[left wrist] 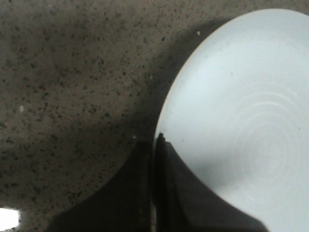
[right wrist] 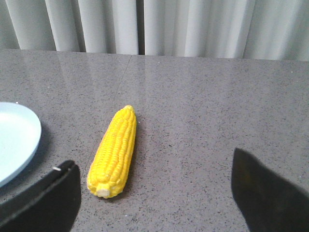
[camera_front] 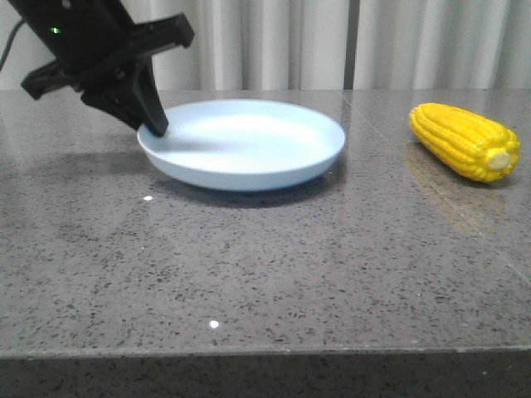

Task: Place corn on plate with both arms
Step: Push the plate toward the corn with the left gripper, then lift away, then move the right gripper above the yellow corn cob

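Note:
The pale blue plate (camera_front: 249, 145) is held above the grey speckled table, left of centre. My left gripper (camera_front: 156, 126) is shut on the plate's left rim; in the left wrist view its fingers (left wrist: 155, 145) pinch the edge of the plate (left wrist: 241, 121). The yellow corn (camera_front: 463, 141) lies on the table at the right, cream stub end toward me. In the right wrist view the corn (right wrist: 115, 152) lies ahead of my right gripper (right wrist: 154, 188), which is open and empty, nearer its left finger; the plate's edge (right wrist: 14, 140) shows beside it. The right arm is out of the front view.
White curtains (camera_front: 332, 41) hang behind the table. The table's front edge (camera_front: 265, 352) runs across the near side. A seam in the tabletop (camera_front: 344, 104) runs between the plate and the corn.

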{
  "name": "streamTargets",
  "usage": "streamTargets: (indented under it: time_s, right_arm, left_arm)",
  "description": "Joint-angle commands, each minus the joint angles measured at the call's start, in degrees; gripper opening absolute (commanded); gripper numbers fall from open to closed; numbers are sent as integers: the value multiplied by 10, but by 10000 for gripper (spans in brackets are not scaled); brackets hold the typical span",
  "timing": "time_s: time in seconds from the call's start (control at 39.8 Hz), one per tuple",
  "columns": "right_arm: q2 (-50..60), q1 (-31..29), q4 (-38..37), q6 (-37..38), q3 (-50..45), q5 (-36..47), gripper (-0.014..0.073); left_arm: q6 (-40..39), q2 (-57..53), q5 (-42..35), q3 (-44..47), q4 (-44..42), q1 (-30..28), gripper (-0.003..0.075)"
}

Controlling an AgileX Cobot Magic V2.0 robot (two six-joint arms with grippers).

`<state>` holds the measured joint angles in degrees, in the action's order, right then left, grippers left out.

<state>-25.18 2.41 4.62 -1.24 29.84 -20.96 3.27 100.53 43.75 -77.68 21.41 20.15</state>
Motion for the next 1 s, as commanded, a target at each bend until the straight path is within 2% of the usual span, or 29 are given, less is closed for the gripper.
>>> streamTargets:
  time_s: [0.0,0.25,0.35,0.6,0.83,0.98]
  right_arm:
    - [-6,-1,-1,0,19,49,651]
    - [-6,-1,-1,0,19,49,651]
    - [-6,-1,-1,0,19,49,651]
    - [-6,-1,-1,0,19,49,651]
    - [-6,-1,-1,0,19,49,651]
    - [-6,-1,-1,0,19,49,651]
  left_arm:
    - [-3,-19,-16,-17,17,4,0]
    - [-3,-75,-15,-23,-39,-25,286]
    - [-9,-116,-11,-20,-65,-52,349]
    - [-24,-219,-12,40,-133,-133,358]
    - [-37,-330,-48,170,-169,-192,358]
    - [-37,-419,-88,261,-187,-199,357]
